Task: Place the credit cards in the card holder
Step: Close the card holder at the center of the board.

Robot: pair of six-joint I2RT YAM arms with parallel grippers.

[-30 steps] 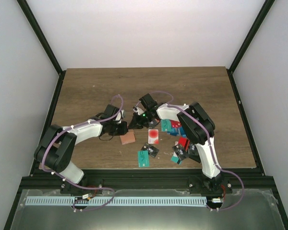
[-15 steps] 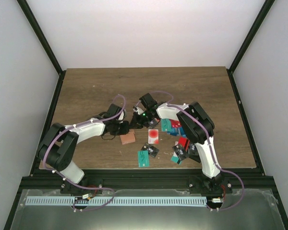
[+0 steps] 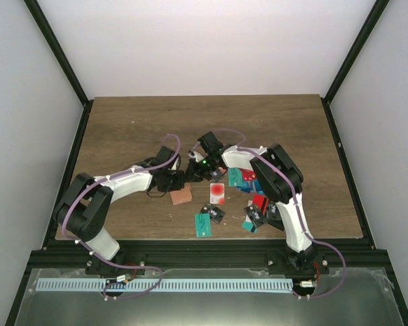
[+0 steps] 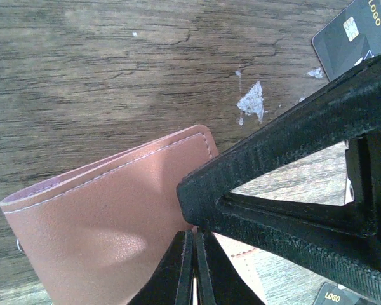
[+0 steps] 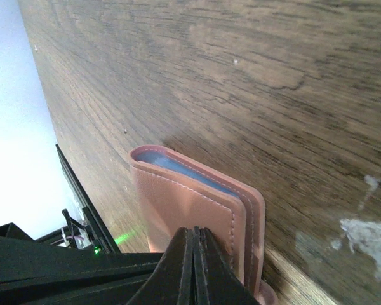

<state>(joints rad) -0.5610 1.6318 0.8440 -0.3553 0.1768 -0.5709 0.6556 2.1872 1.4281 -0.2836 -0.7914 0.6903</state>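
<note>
Tabletop [image 3: 122,129]: we see brown wood grain, with pale scuffs near the card holder in both wrist views.

Left arm [image 3: 122,182]: it reaches from the near-left corner toward the middle of the tabletop.

Right arm [image 3: 285,183]: it rises from the near edge on the right and bends left to meet the other arm near the middle.

Heap of cards [image 3: 250,180]: we make out red, teal, blue and black cards overlapping, lying between the middle and the right edge.

Left fingers [image 4: 189,244]: they are pressed together with only a hairline seam, their tips at the card holder's cover. We cannot tell whether anything is caught between them.

Right fingers [image 5: 189,244]: they are pressed together in the same way, tips against the cover's stitched edge.

Card holder [image 3: 181,195]: salmon-brown, it sits just left of the middle, nearer the near edge than the far one. It is slightly open, and we see bluish pockets between the flaps.

Red-and-white card [image 3: 217,193]: it lies flat, just right of the card holder and not touching it.

Teal card [image 3: 202,224]: it lies close to the near edge.

Black card [image 3: 216,214]: it touches the teal card's far right corner.
</note>
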